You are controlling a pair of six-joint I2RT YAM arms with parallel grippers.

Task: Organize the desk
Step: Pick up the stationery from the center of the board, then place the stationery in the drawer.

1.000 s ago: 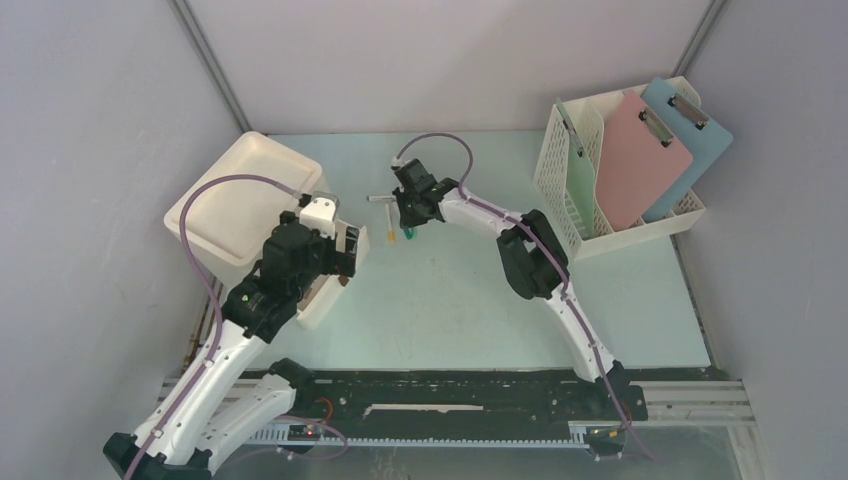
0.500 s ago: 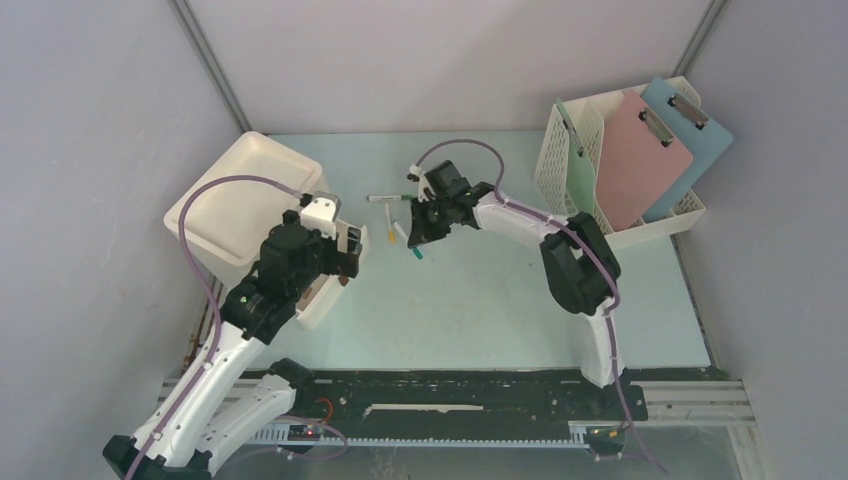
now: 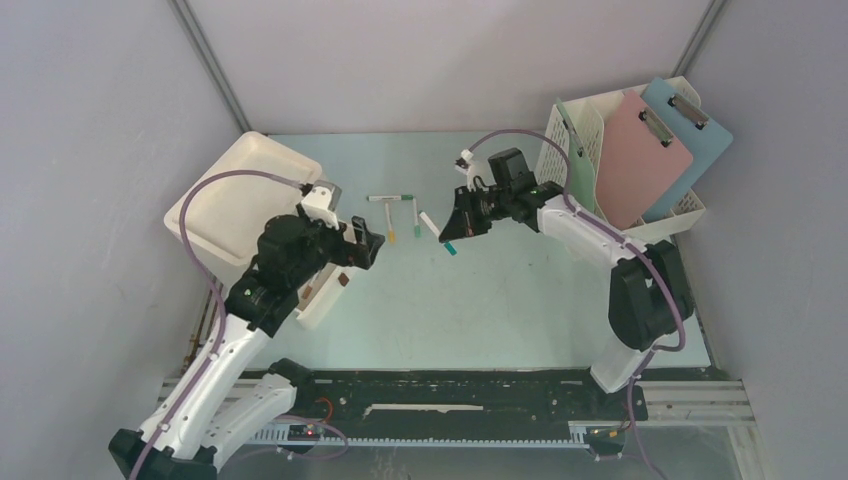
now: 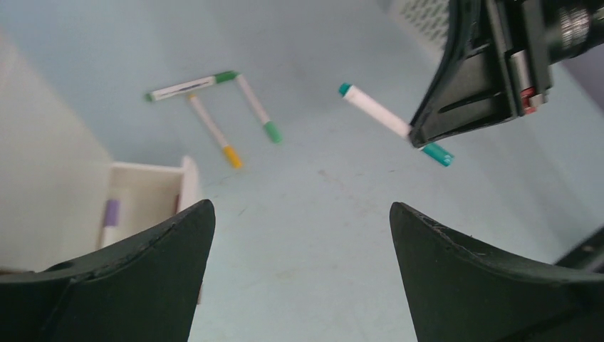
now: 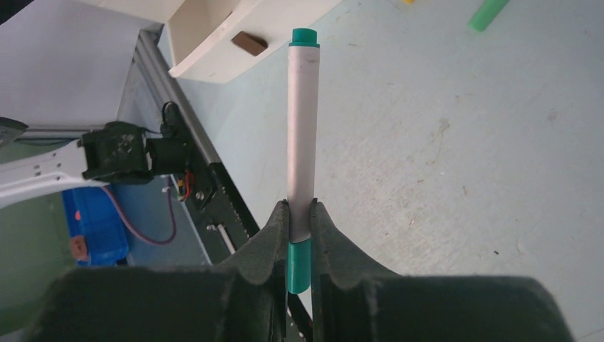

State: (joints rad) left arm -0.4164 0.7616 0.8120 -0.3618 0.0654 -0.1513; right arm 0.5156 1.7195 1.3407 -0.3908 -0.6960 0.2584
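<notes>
Desk, pale mint-green, left fingers apart, right fingers clamped on teal-capped marker

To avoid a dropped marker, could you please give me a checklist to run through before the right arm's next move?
1. Grip: ok, the right gripper clamps the teal-capped marker near one end.
2. Clearance: ok, that marker is held above the desk, not touching it.
3. Other arm free: ok, the left gripper is open and empty.
4. Room in the white bin's small compartment: cannot tell, mostly out of view.
5. Desk tidy: not ok, a yellow-tipped marker, a green-tipped marker and a green-capped marker lie loose.
</notes>
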